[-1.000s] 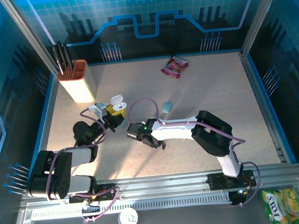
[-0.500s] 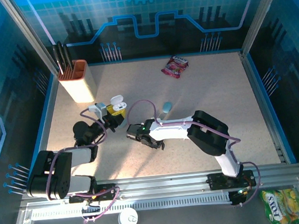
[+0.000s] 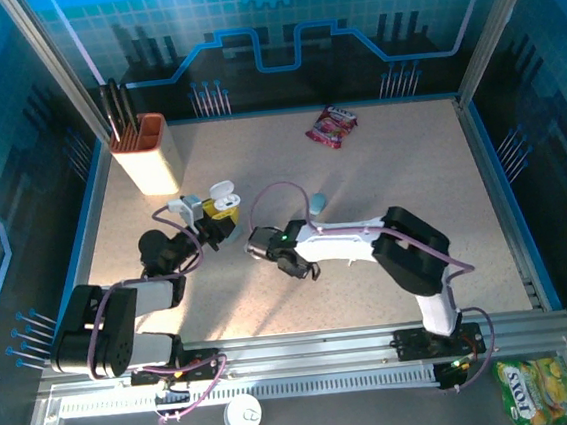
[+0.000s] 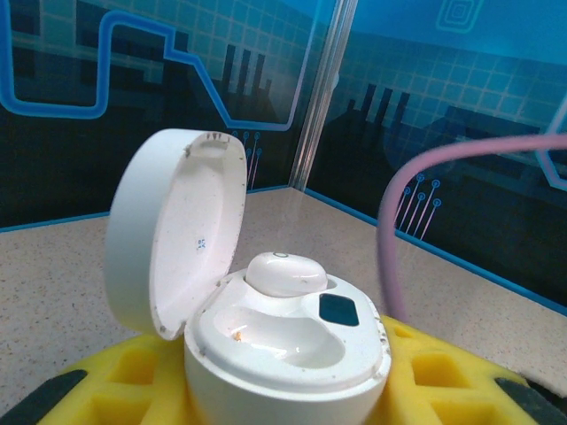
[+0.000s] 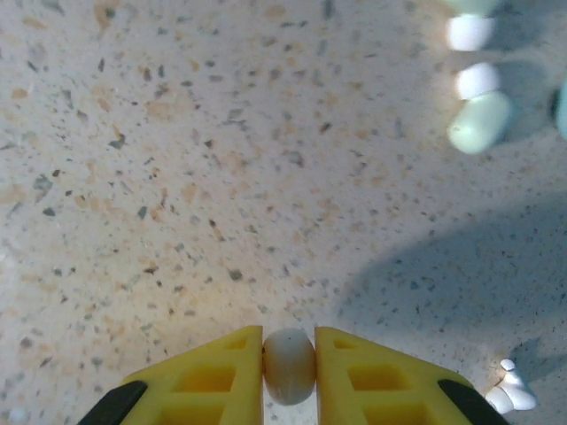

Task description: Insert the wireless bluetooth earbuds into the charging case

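Observation:
My left gripper (image 4: 283, 394) is shut on the white charging case (image 4: 292, 350), its yellow fingers (image 4: 443, 381) on either side. The lid (image 4: 173, 235) stands open. One white earbud (image 4: 285, 273) sits in the far socket; the near socket is empty. In the top view the case (image 3: 223, 193) is held left of centre. My right gripper (image 5: 289, 354) is shut on a small white earbud (image 5: 289, 365) just above the table, and in the top view this gripper (image 3: 267, 246) is close to the right of the case. More earbuds, white (image 5: 469, 32) and light blue (image 5: 479, 122), lie ahead to the right.
A light-blue case (image 3: 317, 202) lies near the table's middle. A knife block (image 3: 145, 155) stands at the back left and a red snack packet (image 3: 332, 125) lies at the back. A tiny white piece (image 5: 509, 394) lies close to my right fingers.
The right arm has shifted slightly to the right and its fingers have just closed on the earbud. The left arm and the case have not moved.

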Controlling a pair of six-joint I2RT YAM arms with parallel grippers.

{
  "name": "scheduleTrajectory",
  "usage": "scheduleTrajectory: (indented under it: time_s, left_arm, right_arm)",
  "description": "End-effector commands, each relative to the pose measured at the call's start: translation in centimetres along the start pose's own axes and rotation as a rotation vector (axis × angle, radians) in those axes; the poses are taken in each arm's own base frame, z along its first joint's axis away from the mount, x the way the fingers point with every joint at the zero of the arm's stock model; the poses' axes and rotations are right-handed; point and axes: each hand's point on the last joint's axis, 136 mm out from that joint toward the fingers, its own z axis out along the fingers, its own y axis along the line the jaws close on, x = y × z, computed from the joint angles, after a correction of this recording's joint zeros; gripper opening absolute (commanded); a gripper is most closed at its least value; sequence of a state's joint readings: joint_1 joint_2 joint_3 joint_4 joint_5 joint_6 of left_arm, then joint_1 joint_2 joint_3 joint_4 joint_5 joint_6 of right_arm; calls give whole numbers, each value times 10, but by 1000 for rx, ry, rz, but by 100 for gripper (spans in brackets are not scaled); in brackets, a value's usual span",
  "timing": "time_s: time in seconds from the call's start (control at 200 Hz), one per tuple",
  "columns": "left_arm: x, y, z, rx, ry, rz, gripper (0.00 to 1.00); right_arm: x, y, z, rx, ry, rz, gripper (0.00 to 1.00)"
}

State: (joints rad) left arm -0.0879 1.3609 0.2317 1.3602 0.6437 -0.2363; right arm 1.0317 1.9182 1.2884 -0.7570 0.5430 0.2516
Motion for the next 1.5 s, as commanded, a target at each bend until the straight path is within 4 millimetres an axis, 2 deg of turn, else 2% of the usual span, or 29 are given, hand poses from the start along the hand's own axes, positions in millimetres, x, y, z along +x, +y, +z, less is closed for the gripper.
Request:
scheduleTrajectory:
  time_s: [0.0,0.115,0.38,0.55,0.715,1.0,1.496]
  left_arm:
    - [-3,-4,2,18,-17,48,36]
    - [1,-9,8,19,-13,93,36]
    - [13,-25,24,36,1,186,37]
    - [25,-44,42,82,19,221,37]
    - [28,-60,56,115,15,241,38]
    - [34,-82,77,182,17,256,37]
    - [37,-97,79,236,21,250,36]
  right_arm:
    - [-18,-9,-31,-134,-141,155,20]
    - [-32,-17,-61,-289,-288,276,20]
    - [-53,-59,-137,-662,-552,571,20]
    - [-59,-80,-171,-791,-661,621,20]
    - [-66,-83,-198,-882,-729,603,20]
    - [-78,-74,-199,-891,-723,561,20]
    - [-94,-66,-186,-894,-705,549,20]
